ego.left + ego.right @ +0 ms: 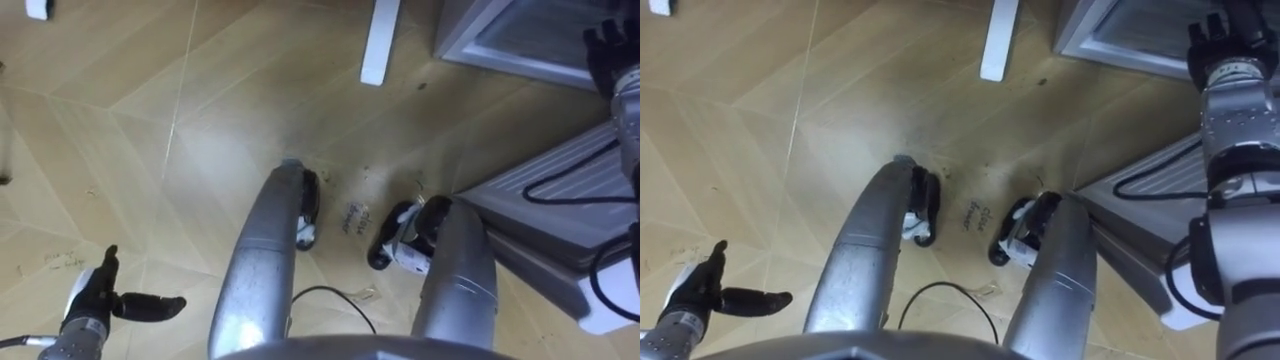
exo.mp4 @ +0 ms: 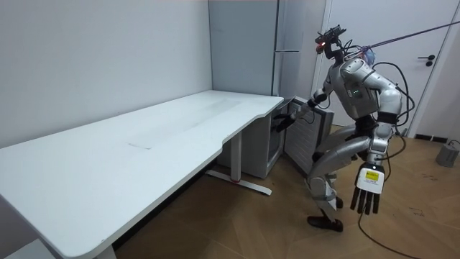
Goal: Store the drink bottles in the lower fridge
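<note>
I stand bent forward at the lower fridge beside the white desk. Its frame shows at the top right of the eye views, and its ribbed door stands swung open by my right leg. My right hand reaches up against the fridge's front edge; in the room view the right hand sits just under the desk's corner. My left hand hangs open beside my left leg above the floor, holding nothing. In the room view the left hand dangles at knee height. I see no drinks.
The white desk stretches to the room view's left, and its leg foot lies on the wooden floor ahead of me. The fridge's tall grey upper part rises above the lower fridge. A closed door stands behind me.
</note>
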Available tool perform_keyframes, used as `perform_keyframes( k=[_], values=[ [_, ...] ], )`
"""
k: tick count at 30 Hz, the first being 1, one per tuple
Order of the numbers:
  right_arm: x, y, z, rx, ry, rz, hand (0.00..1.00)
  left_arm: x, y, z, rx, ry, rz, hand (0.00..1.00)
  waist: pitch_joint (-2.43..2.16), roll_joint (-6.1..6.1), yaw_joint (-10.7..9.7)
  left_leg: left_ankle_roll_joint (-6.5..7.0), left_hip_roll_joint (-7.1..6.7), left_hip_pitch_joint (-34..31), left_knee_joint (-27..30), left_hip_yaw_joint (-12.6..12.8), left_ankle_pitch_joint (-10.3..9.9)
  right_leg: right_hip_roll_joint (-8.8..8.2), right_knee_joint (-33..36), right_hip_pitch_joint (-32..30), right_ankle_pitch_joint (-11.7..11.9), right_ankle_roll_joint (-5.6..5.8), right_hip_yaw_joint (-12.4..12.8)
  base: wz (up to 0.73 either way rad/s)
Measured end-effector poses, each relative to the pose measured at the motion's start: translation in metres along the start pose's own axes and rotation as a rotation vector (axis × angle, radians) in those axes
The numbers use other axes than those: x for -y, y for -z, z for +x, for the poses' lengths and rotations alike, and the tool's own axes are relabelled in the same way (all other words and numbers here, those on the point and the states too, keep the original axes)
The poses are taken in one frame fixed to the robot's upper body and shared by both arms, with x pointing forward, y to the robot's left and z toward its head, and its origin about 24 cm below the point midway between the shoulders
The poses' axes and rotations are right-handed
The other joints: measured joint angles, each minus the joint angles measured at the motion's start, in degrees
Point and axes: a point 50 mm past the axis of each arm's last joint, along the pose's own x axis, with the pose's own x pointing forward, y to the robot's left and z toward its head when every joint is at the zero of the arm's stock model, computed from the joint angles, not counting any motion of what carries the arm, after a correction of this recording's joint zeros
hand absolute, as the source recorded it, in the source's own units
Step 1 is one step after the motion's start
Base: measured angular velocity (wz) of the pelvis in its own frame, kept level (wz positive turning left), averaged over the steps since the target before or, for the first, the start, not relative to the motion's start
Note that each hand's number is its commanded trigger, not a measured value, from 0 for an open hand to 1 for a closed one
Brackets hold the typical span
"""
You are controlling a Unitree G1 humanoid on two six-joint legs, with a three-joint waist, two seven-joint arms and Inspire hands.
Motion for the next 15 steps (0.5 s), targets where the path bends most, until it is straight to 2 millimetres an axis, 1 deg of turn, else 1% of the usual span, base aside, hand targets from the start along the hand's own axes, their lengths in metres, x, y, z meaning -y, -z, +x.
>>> perform_keyframes(
  k=[2, 4, 6, 7, 8, 9, 10, 11, 12, 13, 14, 15],
  values=[
    [0.011, 0.012, -0.004, -0.074, -0.032, -0.129, 0.00, -0.001, 0.006, 0.000, -0.025, 0.017, -0.008, 0.00, 0.04, -0.20, 0.57, -0.17, 0.02, 3.19, -1.94, 0.10, 0.09, 0.30, -1.89, 3.05, 0.16, 0.26, -0.16, -0.02],
    [0.017, 0.019, -0.006, -0.125, -0.062, -0.207, 0.00, -0.003, 0.007, 0.002, -0.039, 0.021, -0.014, 0.00, 0.07, -0.58, 0.64, -0.37, -0.19, 5.28, -3.57, 0.13, 0.33, 0.35, -3.30, 5.03, 0.33, 0.43, -0.34, 0.05],
    [0.022, 0.026, -0.009, -0.175, -0.096, -0.282, 0.00, -0.005, 0.008, 0.004, -0.046, 0.014, -0.016, 0.00, 0.13, -0.92, 0.68, -0.48, -0.01, 7.31, -4.89, 0.07, 0.50, 0.70, -4.90, 7.34, 0.54, 0.56, -0.88, 0.02],
    [0.023, 0.031, -0.011, -0.211, -0.126, -0.325, 0.00, -0.007, 0.009, 0.005, -0.049, 0.010, -0.017, 0.00, 0.05, -1.39, 0.59, -0.68, 0.09, 8.79, -6.09, -0.09, 0.67, 1.29, -6.41, 8.88, 0.91, 0.78, -0.98, 0.00],
    [0.024, 0.033, -0.012, -0.225, -0.143, -0.348, 0.00, -0.007, 0.010, 0.005, -0.050, 0.009, -0.016, 0.00, 0.02, -1.61, 0.56, -0.72, 0.07, 9.62, -6.77, -0.19, 0.83, 1.37, -7.20, 9.77, 1.09, 0.82, -1.22, 0.00],
    [0.027, 0.037, -0.014, -0.254, -0.170, -0.404, 0.00, -0.008, 0.011, 0.006, -0.058, 0.010, -0.016, 0.00, -0.04, -2.11, 0.43, -0.71, 0.07, 11.49, -8.23, -0.38, 1.10, 1.90, -8.91, 11.81, 1.44, 1.23, -1.40, 0.00],
    [0.030, 0.042, -0.017, -0.283, -0.194, -0.451, 0.00, -0.009, 0.011, 0.007, -0.064, 0.007, -0.014, 0.00, -0.26, -2.57, 0.25, -0.76, 0.37, 13.39, -9.58, -0.50, 1.17, 2.60, -10.91, 13.86, 1.97, 1.49, -1.61, -0.09],
    [0.033, 0.047, -0.021, -0.305, -0.219, -0.478, 0.00, -0.010, 0.012, 0.008, -0.072, 0.003, -0.012, 0.00, -0.36, -2.76, 0.33, -0.75, 0.99, 15.35, -10.88, -0.46, 1.23, 3.65, -13.13, 16.14, 2.70, 1.83, -1.77, -0.14],
    [0.035, 0.049, -0.023, -0.316, -0.233, -0.495, 0.00, -0.010, 0.012, 0.010, -0.074, 0.001, -0.013, 0.00, -0.37, -2.84, 0.29, -0.74, 1.16, 16.55, -11.66, -0.47, 1.31, 4.19, -14.36, 17.42, 3.08, 2.03, -1.86, -0.12],
    [0.040, 0.055, -0.027, -0.343, -0.251, -0.539, 0.00, -0.011, 0.012, 0.012, -0.086, -0.007, -0.016, 0.00, -0.48, -3.00, -0.22, -0.60, 1.13, 19.00, -13.46, -0.43, 1.60, 4.61, -16.58, 20.09, 3.79, 2.39, -2.28, 0.00],
    [0.048, 0.061, -0.032, -0.377, -0.266, -0.601, 0.00, -0.012, 0.013, 0.014, -0.093, -0.019, -0.018, 0.00, -0.83, -3.40, -1.12, -0.37, 0.81, 21.37, -15.31, -0.24, 1.91, 4.82, -18.45, 22.44, 4.24, 3.04, -2.26, 0.04],
    [0.051, 0.063, -0.035, -0.392, -0.273, -0.627, 0.00, -0.012, 0.013, 0.014, -0.096, -0.025, -0.023, 0.00, -1.03, -3.69, -1.39, -0.23, 0.75, 22.54, -16.25, 0.04, 2.02, 4.91, -19.41, 23.48, 4.51, 3.34, -2.21, -0.04]
  ],
)
